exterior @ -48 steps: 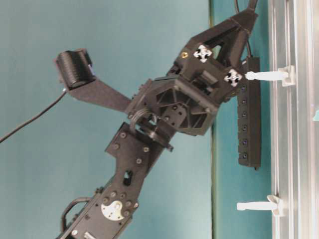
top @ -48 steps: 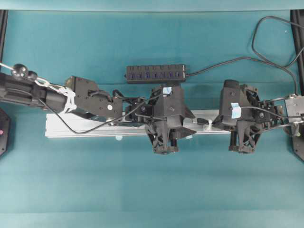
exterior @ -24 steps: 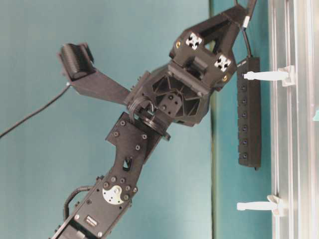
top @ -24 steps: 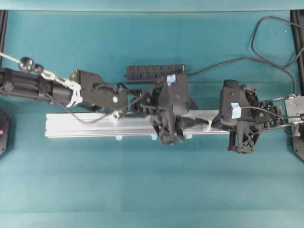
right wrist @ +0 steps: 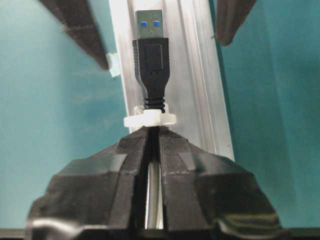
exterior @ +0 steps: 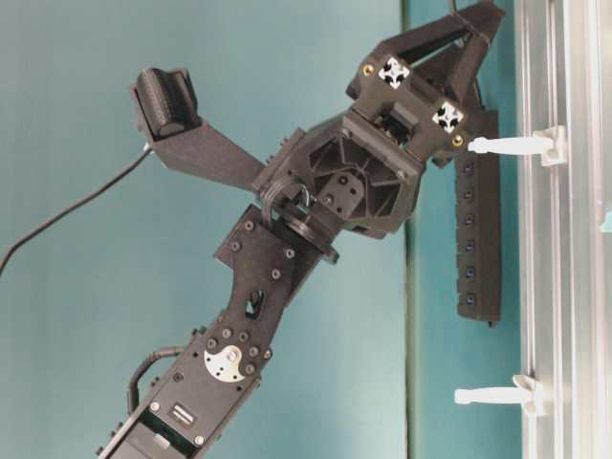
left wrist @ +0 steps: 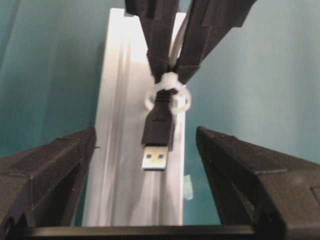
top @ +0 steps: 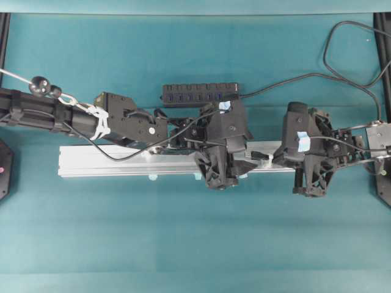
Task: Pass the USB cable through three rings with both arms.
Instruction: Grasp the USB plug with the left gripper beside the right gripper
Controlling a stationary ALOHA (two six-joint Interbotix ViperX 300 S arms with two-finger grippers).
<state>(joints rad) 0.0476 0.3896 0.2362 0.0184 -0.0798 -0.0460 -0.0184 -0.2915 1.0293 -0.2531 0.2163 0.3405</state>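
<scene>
The left tool (left wrist: pixel 165 195) has swung back over the rail (top: pixel 110 162), open, facing the plug (left wrist: pixel 157 132) poking through a ring (left wrist: pixel 167 97); the right tool (right wrist: pixel 152 145) grips the cable (right wrist: pixel 152 200), ready for handover.

The overhead view looks straight down on the rail (top: pixel 122 162). The table-level view looks across it from one long side, turned sideways, close to one arm. Each wrist view looks along the rail from opposite sides, very near, and both show the plug (left wrist: pixel 157 127).
</scene>
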